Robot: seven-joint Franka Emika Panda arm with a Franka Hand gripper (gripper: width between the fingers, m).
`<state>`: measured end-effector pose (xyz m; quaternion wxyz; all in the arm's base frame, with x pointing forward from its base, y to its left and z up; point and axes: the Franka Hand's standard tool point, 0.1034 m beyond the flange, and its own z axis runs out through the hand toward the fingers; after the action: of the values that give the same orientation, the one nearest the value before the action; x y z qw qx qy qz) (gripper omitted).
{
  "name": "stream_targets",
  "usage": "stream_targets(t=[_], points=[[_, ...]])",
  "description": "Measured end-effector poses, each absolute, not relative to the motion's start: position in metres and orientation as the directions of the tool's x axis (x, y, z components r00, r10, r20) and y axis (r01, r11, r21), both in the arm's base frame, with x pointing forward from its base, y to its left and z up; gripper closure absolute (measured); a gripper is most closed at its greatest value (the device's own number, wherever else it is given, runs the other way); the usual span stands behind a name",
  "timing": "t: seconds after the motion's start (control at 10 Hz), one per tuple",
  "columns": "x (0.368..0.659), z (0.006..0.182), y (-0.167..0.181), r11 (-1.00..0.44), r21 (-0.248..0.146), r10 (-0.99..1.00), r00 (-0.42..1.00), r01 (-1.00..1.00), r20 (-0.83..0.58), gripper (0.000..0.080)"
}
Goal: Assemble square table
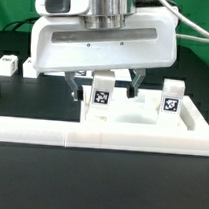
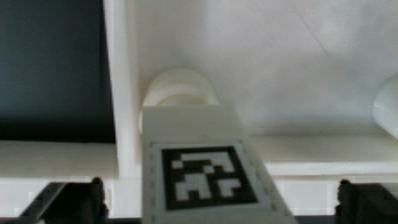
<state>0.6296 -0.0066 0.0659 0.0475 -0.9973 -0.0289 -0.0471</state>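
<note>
The white square panel [image 1: 134,116] lies flat behind the rail, and it also shows in the wrist view [image 2: 294,70]. A short white tagged leg [image 1: 100,96] stands upright on the panel near its corner. My gripper [image 1: 108,91] is lowered over this leg and open, with one finger on each side. In the wrist view the leg [image 2: 201,165] sits between the dark fingertips [image 2: 71,202] with a gap on both sides. A second tagged leg [image 1: 171,101] stands at the exterior view's right. Two more legs [image 1: 7,64] lie at the far left.
The long low white L-shaped rail [image 1: 90,140] runs along the panel's front and up its right side [image 1: 200,120]. It appears as a white strip beside the leg in the wrist view [image 2: 121,90]. The table is black.
</note>
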Motion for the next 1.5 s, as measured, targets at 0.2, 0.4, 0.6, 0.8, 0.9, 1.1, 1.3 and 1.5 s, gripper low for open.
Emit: stream_targets(t=[0.2,0.4,0.6,0.8,0.9,1.1,1.3,1.5], points=[[0.6324,0.072,-0.0061,-0.994,-0.091,0.054,0.993,0.064,0.108,0.015],[0.6318,0.0704,-0.0063,-0.994,-0.091,0.053,0.993,0.063,0.106,0.0182],[0.6317,0.0702,-0.0063,-0.994,-0.093,0.044,0.994,0.054,0.105,0.0514],[0.6316,0.07,-0.0058,-0.995,-0.097,0.013,0.995,0.023,0.102,0.0512],[0.6318,0.0693,-0.0054,-0.993,-0.106,-0.064,0.993,-0.054,0.1,0.0512],[0.6316,0.067,-0.0076,-0.944,-0.148,-0.311,0.944,-0.293,0.114,0.0512],[0.6313,0.0662,-0.0049,-0.84,-0.183,-0.532,0.843,-0.512,0.085,0.0511],[0.6285,0.066,-0.0052,-0.617,-0.179,-0.782,0.623,-0.766,0.031,0.0509]])
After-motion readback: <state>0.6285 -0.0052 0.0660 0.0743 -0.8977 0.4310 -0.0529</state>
